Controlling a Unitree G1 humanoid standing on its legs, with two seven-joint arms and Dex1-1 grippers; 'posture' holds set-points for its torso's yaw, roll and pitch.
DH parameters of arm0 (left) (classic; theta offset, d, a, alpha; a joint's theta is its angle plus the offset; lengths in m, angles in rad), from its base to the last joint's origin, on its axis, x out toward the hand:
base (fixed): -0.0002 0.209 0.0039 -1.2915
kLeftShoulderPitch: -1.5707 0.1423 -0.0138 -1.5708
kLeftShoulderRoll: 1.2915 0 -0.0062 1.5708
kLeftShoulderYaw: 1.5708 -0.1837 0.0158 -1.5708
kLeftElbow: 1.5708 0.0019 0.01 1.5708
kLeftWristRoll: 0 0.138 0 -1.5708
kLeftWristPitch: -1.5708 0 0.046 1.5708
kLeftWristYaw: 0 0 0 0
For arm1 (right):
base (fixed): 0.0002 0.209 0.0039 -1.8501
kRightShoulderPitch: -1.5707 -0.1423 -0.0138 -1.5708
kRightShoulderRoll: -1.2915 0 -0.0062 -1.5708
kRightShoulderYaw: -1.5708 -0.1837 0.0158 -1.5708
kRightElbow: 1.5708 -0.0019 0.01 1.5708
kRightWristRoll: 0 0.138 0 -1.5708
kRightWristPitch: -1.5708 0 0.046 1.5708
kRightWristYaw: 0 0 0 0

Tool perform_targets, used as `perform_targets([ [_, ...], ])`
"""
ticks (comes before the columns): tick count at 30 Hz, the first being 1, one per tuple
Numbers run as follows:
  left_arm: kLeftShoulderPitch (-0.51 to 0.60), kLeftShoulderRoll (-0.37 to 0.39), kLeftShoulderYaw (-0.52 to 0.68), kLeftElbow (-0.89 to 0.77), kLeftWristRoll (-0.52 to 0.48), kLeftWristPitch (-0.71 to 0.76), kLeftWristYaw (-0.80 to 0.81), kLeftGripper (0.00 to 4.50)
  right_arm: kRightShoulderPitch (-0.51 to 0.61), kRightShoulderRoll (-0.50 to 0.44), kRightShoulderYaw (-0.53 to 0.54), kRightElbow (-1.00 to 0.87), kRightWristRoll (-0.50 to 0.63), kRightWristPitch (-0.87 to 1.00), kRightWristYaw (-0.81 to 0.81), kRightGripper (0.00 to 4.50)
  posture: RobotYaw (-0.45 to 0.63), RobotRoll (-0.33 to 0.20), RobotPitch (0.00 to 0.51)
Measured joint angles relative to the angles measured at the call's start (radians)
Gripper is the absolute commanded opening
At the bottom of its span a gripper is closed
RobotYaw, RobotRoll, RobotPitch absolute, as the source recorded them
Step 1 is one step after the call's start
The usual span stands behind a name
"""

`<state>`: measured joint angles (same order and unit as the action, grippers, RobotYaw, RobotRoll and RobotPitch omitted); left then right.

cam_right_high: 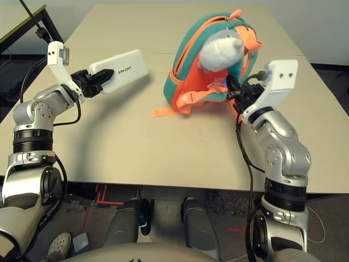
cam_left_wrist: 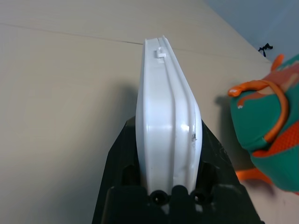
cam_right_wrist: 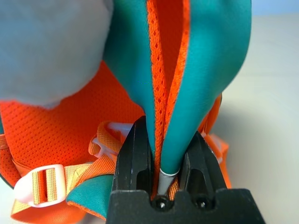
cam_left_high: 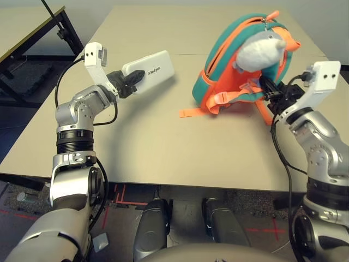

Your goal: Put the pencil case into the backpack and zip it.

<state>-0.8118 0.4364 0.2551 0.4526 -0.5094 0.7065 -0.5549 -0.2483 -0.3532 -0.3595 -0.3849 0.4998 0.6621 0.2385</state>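
The case [cam_left_high: 155,71] is in the left gripper [cam_left_high: 136,81], whose two fingers are clamped on its broad faces near one end, holding it over the table [cam_left_high: 147,147]. From that gripper the backpack [cam_left_high: 226,82] lies to the right, well apart, so the carry runs rightward across the table. The case's long axis already points roughly that way, slanting somewhat toward the far side, with its free end leading. The bag leans, and a long orange-edged seam curves up the side facing the case; whether it is open wide enough there, I cannot tell. The right gripper [cam_right_wrist: 161,170] is the nearer one to the bag, closed on its teal, orange-edged fabric beside the plush [cam_left_high: 260,52]. It should probably keep the bag steady while the left arm lines the free end up with the mouth.
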Motion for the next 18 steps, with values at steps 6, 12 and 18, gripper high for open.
perform_targets([
  [6, -0.007, -0.004, -0.003, 0.032, 0.002, -0.018, -0.014, 1.21, 0.126, -0.009, -0.047, -0.103, 0.057, 0.035, -0.015, 0.53, -0.23, 0.000, 0.132],
  [12, -0.020, -0.024, -0.010, 0.057, 0.005, -0.034, -0.022, 1.21, 0.182, 0.002, -0.043, -0.128, 0.063, 0.031, -0.030, 0.53, -0.22, 0.000, 0.132],
  [18, -0.028, -0.026, -0.011, 0.062, 0.005, -0.037, -0.024, 1.21, 0.197, 0.000, -0.020, -0.111, 0.046, -0.010, -0.015, 0.53, -0.20, 0.000, 0.130],
])
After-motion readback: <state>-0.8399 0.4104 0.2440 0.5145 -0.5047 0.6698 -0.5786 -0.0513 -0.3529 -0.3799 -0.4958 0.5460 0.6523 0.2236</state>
